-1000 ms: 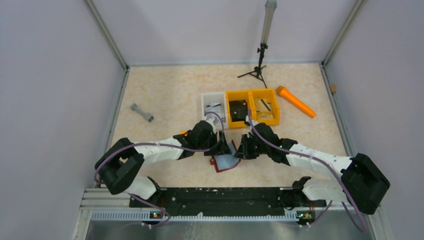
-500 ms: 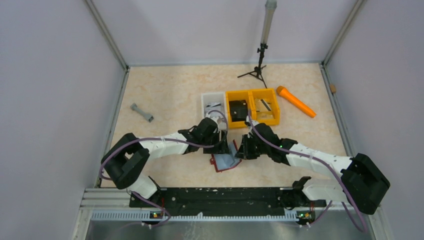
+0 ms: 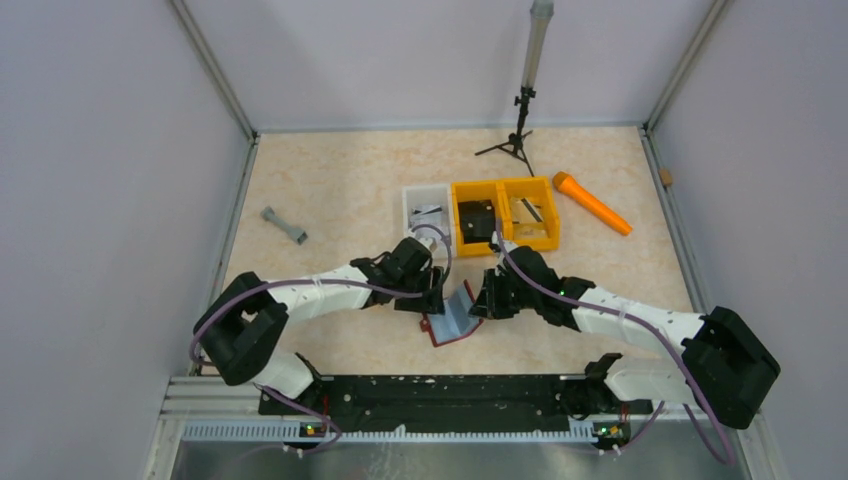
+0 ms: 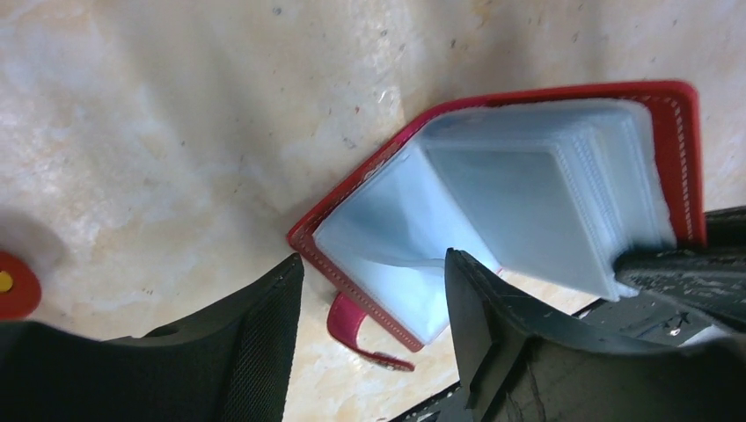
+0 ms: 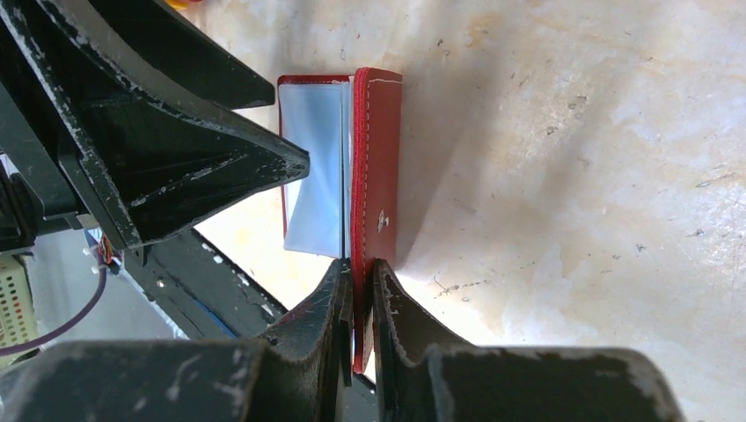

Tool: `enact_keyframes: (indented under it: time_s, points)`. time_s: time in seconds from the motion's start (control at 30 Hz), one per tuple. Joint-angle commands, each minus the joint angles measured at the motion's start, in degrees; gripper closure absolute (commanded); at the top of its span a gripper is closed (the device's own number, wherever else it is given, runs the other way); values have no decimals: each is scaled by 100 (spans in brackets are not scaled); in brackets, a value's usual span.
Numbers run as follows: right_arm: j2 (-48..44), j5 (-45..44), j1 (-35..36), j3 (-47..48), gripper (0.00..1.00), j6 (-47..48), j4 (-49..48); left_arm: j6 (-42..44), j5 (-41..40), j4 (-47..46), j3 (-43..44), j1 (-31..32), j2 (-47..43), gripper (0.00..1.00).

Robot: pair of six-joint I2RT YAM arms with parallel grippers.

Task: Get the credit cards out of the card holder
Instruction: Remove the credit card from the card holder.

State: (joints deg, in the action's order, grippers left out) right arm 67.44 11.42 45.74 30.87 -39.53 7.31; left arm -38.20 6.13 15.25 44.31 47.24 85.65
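The card holder (image 3: 452, 326) is a red wallet lying open on the table between my two arms. Its pale translucent sleeves (image 4: 528, 193) fan up from the spine. I cannot tell whether credit cards sit inside them. My right gripper (image 5: 361, 264) is shut on the holder's red cover (image 5: 378, 158) and holds it on edge, snap side out. My left gripper (image 4: 374, 264) is open just above the holder's near corner. The red strap tab (image 4: 347, 321) lies between its fingers, which touch nothing. In the top view the left gripper (image 3: 430, 297) and the right gripper (image 3: 483, 300) face each other across the holder.
Behind the grippers stand a white bin (image 3: 409, 222) and a two-part yellow bin (image 3: 503, 186), holding pale flat pieces and a black square. A grey dumbbell-shaped piece (image 3: 284, 225), an orange toy microphone and a small tripod (image 3: 517, 140) lie farther off. A red-and-yellow block (image 4: 13, 286) sits left.
My left gripper has drawn back a little to the left and its fingers have narrowed slightly. The sleeves stand up a bit more. The right arm has not moved.
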Motion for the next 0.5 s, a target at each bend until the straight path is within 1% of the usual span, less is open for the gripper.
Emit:
enact_keyframes:
  time_s: [0.0,0.07,0.17,0.27,0.3,0.37,0.47]
  points:
    - [-185,-109,49,215,100,55,-163,269,-138,564,-198,10,-386,38]
    - [-188,-121,54,209,100,50,-162,320,-210,724,-240,11,-538,41]
    - [-174,-131,52,203,100,45,-206,362,-193,943,-277,5,-742,48]
    - [-160,-131,49,202,100,33,-242,440,-112,1065,-271,6,-860,56]
    - [-154,-125,51,201,100,29,-250,459,-227,1173,-220,7,-937,60]
    - [-143,-114,51,224,100,33,-249,421,-536,1277,-215,-1,-1354,65]
    - [-147,-117,49,228,100,23,-243,427,-556,1109,-193,-12,-2069,70]
